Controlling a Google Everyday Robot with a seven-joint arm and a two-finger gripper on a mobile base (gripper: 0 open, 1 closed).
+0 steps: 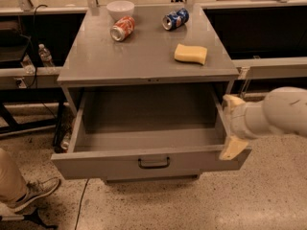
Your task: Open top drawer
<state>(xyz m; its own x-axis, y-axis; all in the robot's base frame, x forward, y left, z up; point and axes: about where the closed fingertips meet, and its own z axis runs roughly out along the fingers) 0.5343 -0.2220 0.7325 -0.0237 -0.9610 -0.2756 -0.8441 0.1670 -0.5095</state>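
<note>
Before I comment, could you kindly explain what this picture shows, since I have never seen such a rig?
This is one camera view, looking down at a grey cabinet from the front. The white arm at right belongs to a mobile robot; its gripper, two cream fingers spread open and holding nothing, sits at the right edge of the top drawer, which is pulled out. On the cabinet are a white bowl, an orange can and a blue can lying on their sides, and a yellow sponge.
</note>
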